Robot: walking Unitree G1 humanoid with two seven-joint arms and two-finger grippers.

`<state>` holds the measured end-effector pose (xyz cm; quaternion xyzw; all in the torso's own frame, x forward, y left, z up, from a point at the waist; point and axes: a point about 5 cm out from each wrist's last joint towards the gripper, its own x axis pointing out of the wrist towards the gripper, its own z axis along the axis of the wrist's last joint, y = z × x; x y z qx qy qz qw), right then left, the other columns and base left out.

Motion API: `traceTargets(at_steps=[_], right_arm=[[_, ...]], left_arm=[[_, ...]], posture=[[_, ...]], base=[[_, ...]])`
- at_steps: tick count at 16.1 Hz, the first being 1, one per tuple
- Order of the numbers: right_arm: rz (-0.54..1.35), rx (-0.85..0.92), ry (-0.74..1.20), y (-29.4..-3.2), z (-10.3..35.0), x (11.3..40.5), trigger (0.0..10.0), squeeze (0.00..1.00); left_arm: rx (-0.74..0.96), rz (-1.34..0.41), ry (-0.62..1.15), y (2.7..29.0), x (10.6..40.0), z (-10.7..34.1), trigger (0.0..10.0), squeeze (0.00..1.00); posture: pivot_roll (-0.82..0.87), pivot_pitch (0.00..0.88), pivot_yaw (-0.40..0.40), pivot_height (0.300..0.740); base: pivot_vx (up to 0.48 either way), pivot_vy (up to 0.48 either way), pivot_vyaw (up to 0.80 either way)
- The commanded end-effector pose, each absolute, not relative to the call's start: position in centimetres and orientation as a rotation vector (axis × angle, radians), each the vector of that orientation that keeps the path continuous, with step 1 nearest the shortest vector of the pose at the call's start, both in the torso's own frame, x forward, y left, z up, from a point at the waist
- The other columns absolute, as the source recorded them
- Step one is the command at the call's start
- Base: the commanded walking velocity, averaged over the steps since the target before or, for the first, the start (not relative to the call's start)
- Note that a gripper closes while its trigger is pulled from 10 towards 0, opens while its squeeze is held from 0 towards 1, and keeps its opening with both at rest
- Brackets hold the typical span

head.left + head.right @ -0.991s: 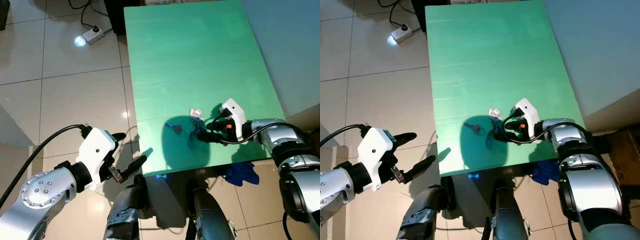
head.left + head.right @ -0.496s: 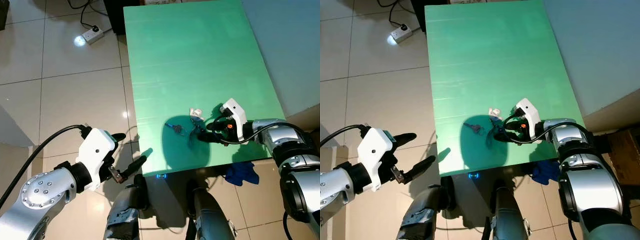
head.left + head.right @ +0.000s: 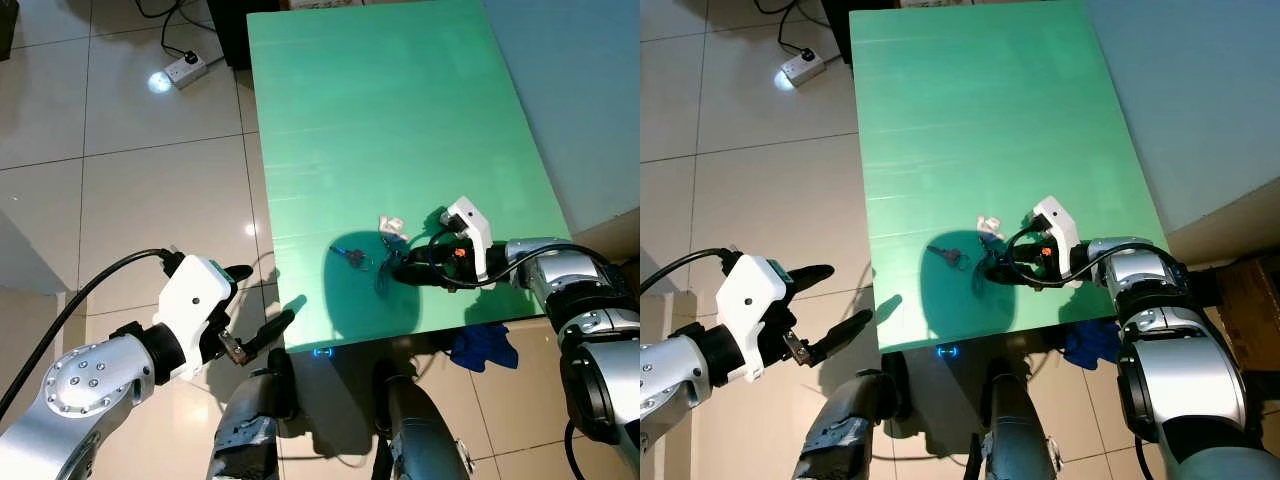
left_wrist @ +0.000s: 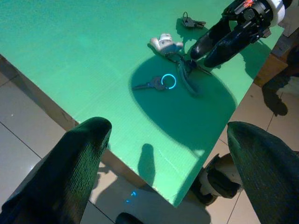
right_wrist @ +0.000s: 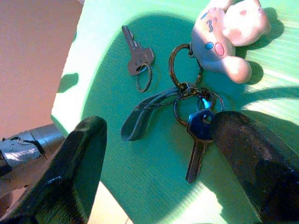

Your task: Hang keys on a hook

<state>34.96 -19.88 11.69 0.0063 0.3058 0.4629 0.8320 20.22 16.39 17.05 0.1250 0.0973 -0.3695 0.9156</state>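
Observation:
A key bunch (image 5: 189, 100) lies on the green table (image 3: 400, 120) near its front edge. It has a pink-and-white plush charm (image 5: 229, 32), a dark strap (image 5: 145, 112) and a blue-headed key (image 5: 198, 144). My right gripper (image 3: 397, 268) hangs low over the table beside the bunch, open, with a finger on either side of the rings and touching nothing. A single key on a blue ring (image 3: 350, 257) lies a little to its left. My left gripper (image 3: 262, 298) hangs open over the floor, off the table's front left corner.
Another small set of keys (image 4: 191, 22) lies on the table next to my right wrist. A white power strip (image 3: 186, 70) with cables sits on the tiled floor at the back left. A blue cloth (image 3: 483, 347) lies under the table's front right corner.
My right gripper has crept slightly left toward the key bunch. The left arm and the keys have not moved.

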Motion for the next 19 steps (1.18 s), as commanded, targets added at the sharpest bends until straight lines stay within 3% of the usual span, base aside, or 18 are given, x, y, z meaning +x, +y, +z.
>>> traceTargets(at_steps=[1, 2, 3, 4, 9, 11, 13, 14, 15, 16, 17, 19], right_arm=[[0.996, 0.016, 0.647, -20.2, 12.0, 34.9, 8.9, 0.00], [0.996, 0.022, 0.641, -20.2, 12.2, 35.0, 7.0, 0.00], [0.999, 0.027, 0.637, -20.2, 12.2, 35.0, 6.3, 0.00], [1.001, 0.031, 0.635, -20.2, 12.3, 35.0, 4.7, 0.00], [1.020, 0.046, 0.652, -20.2, 12.1, 34.7, 3.0, 0.00], [1.023, 0.047, 0.656, -20.2, 12.0, 34.7, 3.1, 0.00], [1.018, 0.044, 0.659, -20.3, 11.9, 34.7, 4.0, 0.00], [1.009, 0.037, 0.655, -20.4, 11.9, 34.7, 7.7, 0.00], [0.994, 0.024, 0.648, -20.6, 12.0, 34.7, 10.0, 0.00], [0.961, 0.004, 0.641, -20.9, 12.0, 34.9, 10.0, 0.13], [0.936, -0.005, 0.641, -21.1, 12.0, 34.9, 10.0, 1.00], [0.925, -0.008, 0.646, -21.4, 11.9, 34.9, 10.0, 1.00]], left_arm=[[0.244, -0.789, 0.216, 16.0, 19.7, 16.8, 10.0, 0.00], [0.244, -0.793, 0.215, 16.0, 19.8, 16.8, 10.0, 0.00], [0.244, -0.796, 0.214, 15.9, 19.9, 16.8, 10.0, 0.00], [0.244, -0.797, 0.214, 15.9, 19.9, 16.8, 10.0, 0.00], [0.241, -0.805, 0.213, 15.8, 20.0, 16.8, 10.0, 0.00], [0.240, -0.807, 0.213, 15.7, 19.9, 16.8, 10.0, 0.00], [0.240, -0.808, 0.214, 15.7, 19.9, 16.8, 10.0, 0.00], [0.240, -0.808, 0.214, 15.6, 19.9, 16.8, 10.0, 0.00], [0.239, -0.808, 0.213, 15.6, 19.9, 16.8, 10.0, 0.00], [0.237, -0.810, 0.214, 15.6, 19.8, 16.8, 10.0, 0.00], [0.236, -0.810, 0.214, 15.6, 19.8, 16.8, 10.0, 0.00], [0.236, -0.811, 0.215, 15.7, 19.9, 16.8, 10.0, 0.00]], posture=[[-0.02, 0.430, 0.006, 0.740], [-0.02, 0.430, 0.008, 0.740], [-0.02, 0.430, 0.009, 0.740], [-0.02, 0.431, 0.010, 0.740], [-0.02, 0.434, 0.010, 0.740], [-0.02, 0.437, 0.008, 0.740], [-0.02, 0.440, 0.006, 0.740], [-0.02, 0.440, 0.006, 0.740], [-0.02, 0.440, 0.006, 0.740], [-0.03, 0.443, 0.004, 0.740], [-0.03, 0.444, 0.003, 0.740], [-0.03, 0.448, 0.005, 0.740]], base=[[0.000, 0.000, 0.00], [0.000, 0.000, 0.00], [0.000, 0.000, 0.00], [0.000, 0.000, 0.00], [0.000, 0.000, 0.00], [0.000, 0.000, 0.00], [0.000, 0.000, 0.00], [0.000, 0.000, 0.00], [0.000, 0.000, 0.00], [0.000, 0.000, 0.00], [0.000, 0.000, 0.00], [0.000, 0.000, 0.00]])
